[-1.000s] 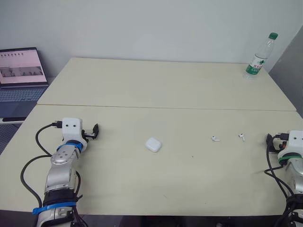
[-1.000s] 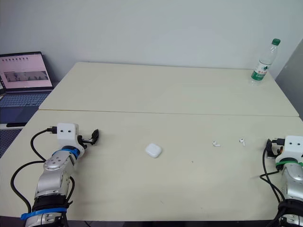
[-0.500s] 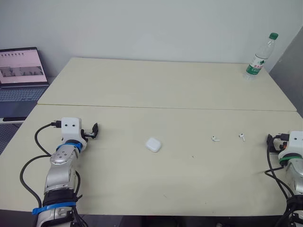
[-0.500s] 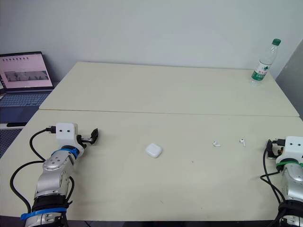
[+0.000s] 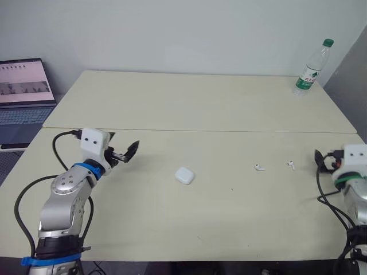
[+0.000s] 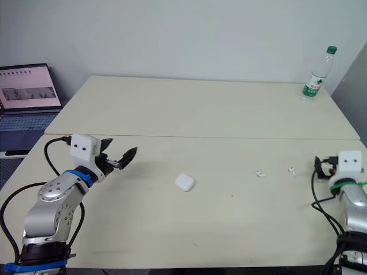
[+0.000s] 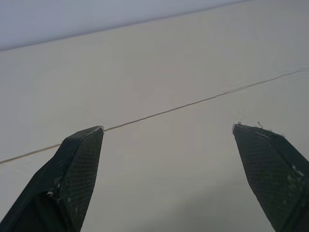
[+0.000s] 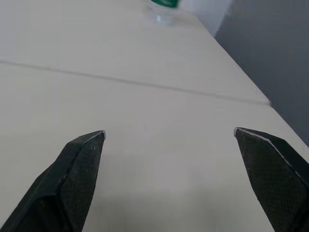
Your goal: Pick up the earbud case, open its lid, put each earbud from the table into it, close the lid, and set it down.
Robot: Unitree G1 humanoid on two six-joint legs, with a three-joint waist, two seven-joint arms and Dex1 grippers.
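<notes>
A small white earbud case [image 5: 184, 175] lies shut near the middle of the beige table [image 5: 195, 103]. Two white earbuds rest to its right: one earbud [image 5: 260, 167] nearer the case, the other earbud [image 5: 291, 165] farther right. My left gripper [image 5: 129, 151] hovers left of the case, open and empty, its black fingers [image 7: 77, 169] spread wide in the left wrist view. My right gripper [image 5: 321, 161] sits at the table's right edge, just right of the farther earbud, open with nothing between its fingers [image 8: 79, 174].
A clear water bottle [image 5: 309, 67] with a green cap stands at the far right corner. An open laptop [image 5: 23, 91] sits off the table's left side. A seam [image 5: 200, 130] crosses the table behind the case.
My left gripper has lifted and swung right toward the case. The right gripper has shifted a little forward and left. The camera view has shifted slightly.
</notes>
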